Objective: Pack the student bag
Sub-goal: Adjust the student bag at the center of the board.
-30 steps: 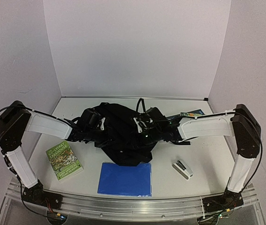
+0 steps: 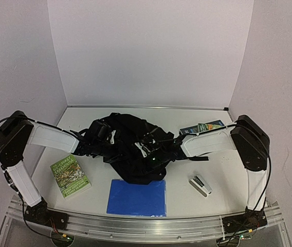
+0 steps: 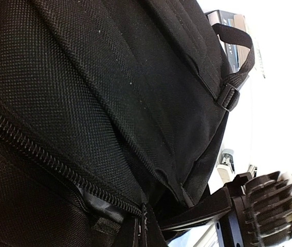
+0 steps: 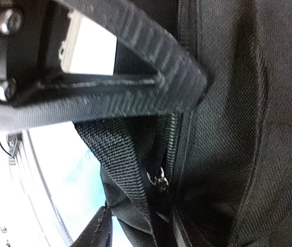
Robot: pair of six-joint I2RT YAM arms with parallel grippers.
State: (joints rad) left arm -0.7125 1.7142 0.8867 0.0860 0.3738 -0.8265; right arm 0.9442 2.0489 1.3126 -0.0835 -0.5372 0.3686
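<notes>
**Risk 1, nearest you.** The blue folder (image 2: 137,197) lies flat just in front of the student bag (image 2: 130,167). I cannot tell whether they touch. Any drag on the bag would likely push the folder toward the near rail (image 2: 146,225). The green book (image 2: 70,176) at near left and the stapler (image 2: 200,184) at near right sit apart from the bag and look less exposed.

**Risk 2, at the bag.** It lies slumped at mid-worktop, with an arm reaching into it from each of 2 sides.
- Your left tool (image 3: 142,229) is closed, pinching fabric beside the zip.
- Your right tool (image 4: 151,154) has its jaws apart, with a webbing strap (image 4: 120,149) and the zip pull (image 4: 160,180) between them.
- Closing there may catch the strap instead of the pull, so the whole bag would lift or slide.
- A hard pull may also strip the soft fabric from the left pinch.

**Risk 3, farther.** A second book (image 2: 202,126) lies close by the right forearm, and a sideways sweep could knock it.

**Surface.** The worktop (image 2: 238,175) is pale and smooth. I judge that it gives the bag little grip.

**Room.** 3 plain pale walls (image 2: 146,51) enclose the worktop at the left, right and back.
</notes>
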